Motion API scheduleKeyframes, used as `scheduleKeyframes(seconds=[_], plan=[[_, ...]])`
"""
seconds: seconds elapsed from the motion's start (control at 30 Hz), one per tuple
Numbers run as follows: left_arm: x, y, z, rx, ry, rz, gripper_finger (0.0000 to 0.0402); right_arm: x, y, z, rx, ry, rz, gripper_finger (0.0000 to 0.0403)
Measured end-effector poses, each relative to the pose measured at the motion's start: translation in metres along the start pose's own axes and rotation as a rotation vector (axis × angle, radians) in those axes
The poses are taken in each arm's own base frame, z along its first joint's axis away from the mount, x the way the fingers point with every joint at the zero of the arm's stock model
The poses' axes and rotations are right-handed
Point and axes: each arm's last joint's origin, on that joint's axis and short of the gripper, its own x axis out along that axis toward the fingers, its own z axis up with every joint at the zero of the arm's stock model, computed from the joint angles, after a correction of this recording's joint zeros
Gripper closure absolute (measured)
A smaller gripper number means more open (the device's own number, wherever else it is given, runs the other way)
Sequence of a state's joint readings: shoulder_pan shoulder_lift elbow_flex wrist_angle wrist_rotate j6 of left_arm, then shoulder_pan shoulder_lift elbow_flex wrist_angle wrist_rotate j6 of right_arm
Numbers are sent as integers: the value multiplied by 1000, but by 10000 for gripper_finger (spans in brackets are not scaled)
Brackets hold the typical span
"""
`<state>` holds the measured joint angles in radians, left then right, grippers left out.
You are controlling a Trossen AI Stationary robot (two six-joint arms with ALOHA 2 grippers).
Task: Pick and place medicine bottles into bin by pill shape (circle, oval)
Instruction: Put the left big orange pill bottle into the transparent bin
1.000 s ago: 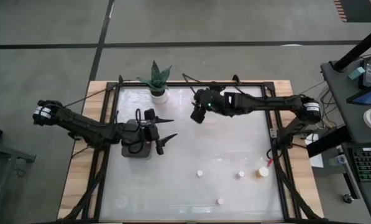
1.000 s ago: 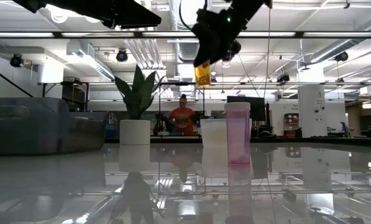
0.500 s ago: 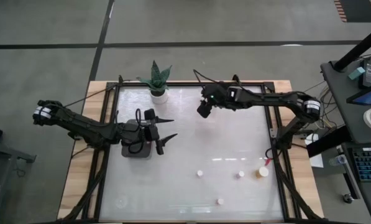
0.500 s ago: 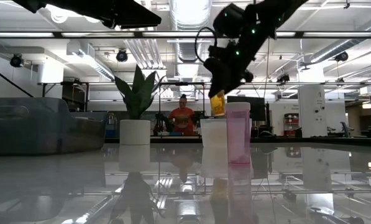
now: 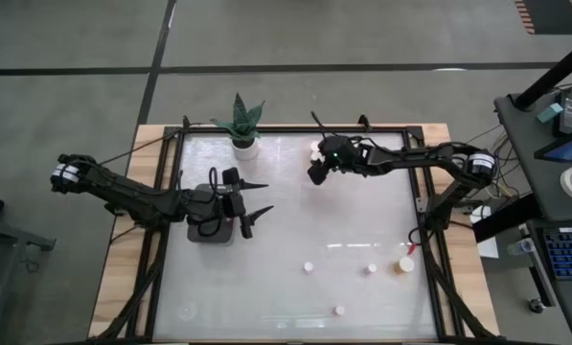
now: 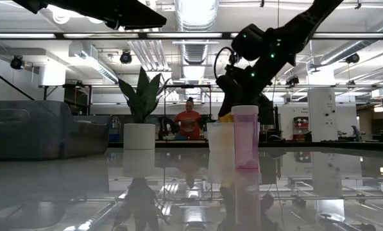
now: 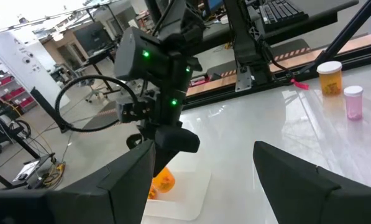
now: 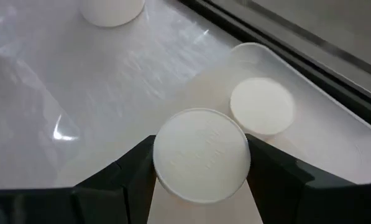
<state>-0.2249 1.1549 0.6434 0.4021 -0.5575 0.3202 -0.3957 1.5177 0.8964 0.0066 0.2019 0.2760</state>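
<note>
My right gripper is at the table's far middle, low over the clear tray, shut on an orange-bodied medicine bottle with a white cap. Another white-capped bottle stands in the tray. My left gripper hangs open and empty beside the dark bin at the left. Several more bottles stand near the table's front: a white-capped bottle, a pinkish one, a wider orange one and another white-capped one. My right gripper pinches the bottle's white cap between its two fingers, one on each side of the cap's rim. The fingers come from above, pointing down. The orange body hangs below them, tilted, over the tray; whether its bottom touches the tray I cannot tell.
A white pot with a green plant stands at the far edge, left of the tray. In the low view a pink bottle stands in front of the right gripper. A person shows in the room behind.
My right gripper has gone down and a little toward the table's far right with the orange bottle, from well above the table to low over the clear tray. The bottle stays in its hold.
</note>
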Motion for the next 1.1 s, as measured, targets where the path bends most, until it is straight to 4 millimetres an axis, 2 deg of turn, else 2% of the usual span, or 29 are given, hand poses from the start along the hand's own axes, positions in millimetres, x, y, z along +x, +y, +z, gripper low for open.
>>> scheduleKeyframes(seconds=[0.3, 0.57, 0.87, 1.1], plan=[[0, 0, 0, 0, 0, 0, 145, 4, -5, -14, 46, -21, -4, 196], [0, 0, 0, 0, 0, 0, 145, 5, -4, -15, 68, -26, -2, 195], [0, 0, 0, 0, -1, 0, 145, 20, -3, -23, 94, -13, -6, 195], [0, 0, 0, 0, -1, 1, 145, 20, -3, -21, 95, -18, -4, 189]])
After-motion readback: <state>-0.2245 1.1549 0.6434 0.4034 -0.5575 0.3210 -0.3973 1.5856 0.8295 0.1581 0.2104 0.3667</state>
